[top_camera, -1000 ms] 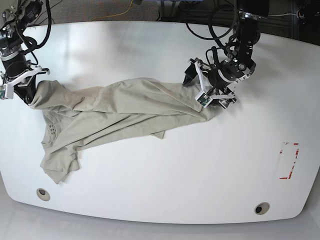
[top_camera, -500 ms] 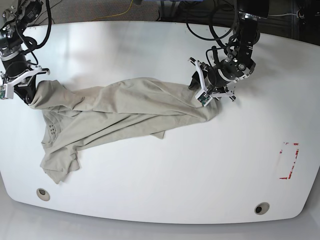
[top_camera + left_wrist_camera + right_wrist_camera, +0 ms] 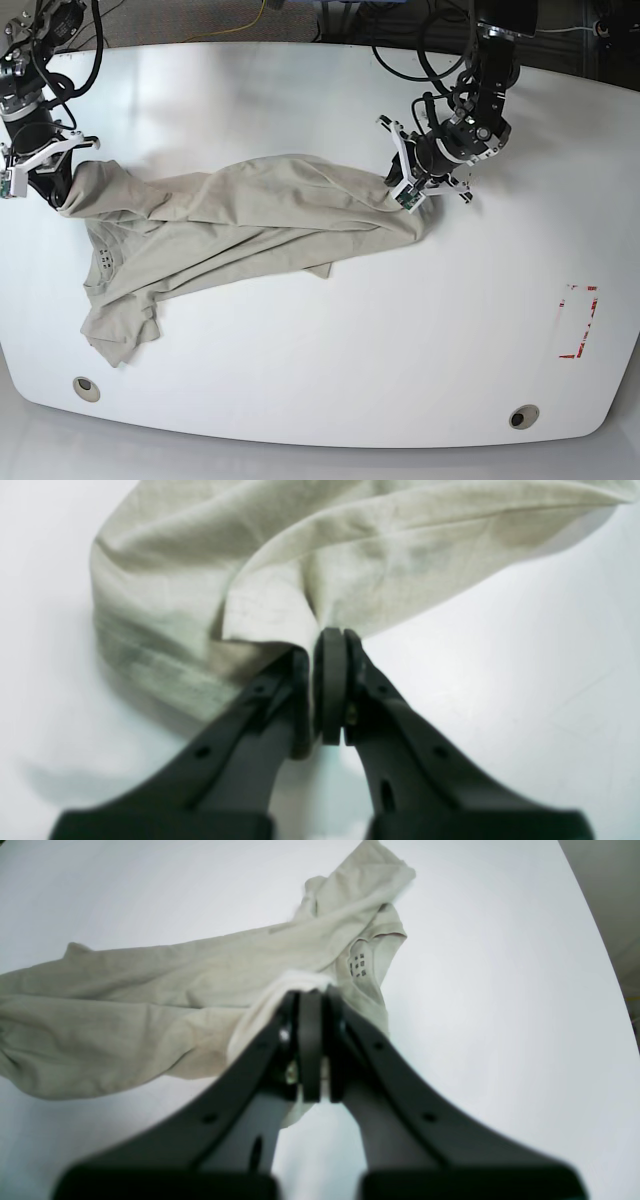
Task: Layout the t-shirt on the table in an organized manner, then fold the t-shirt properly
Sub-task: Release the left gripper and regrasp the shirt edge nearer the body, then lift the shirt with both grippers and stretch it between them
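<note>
Wrist views blurred; pinched cloth hidden between pads. Left gripper [image 3: 327,680] and right gripper [image 3: 310,1040] each clamp wrinkled khaki t-shirt [image 3: 250,215], bunched on glossy table [image 3: 400,330].

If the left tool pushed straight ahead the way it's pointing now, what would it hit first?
The t-shirt itself. The left tool is shut on a fold of the cloth, and more bunched fabric rises right ahead of its tips. The table lies beneath; how steeply the tool points down at it is unclear.
</note>
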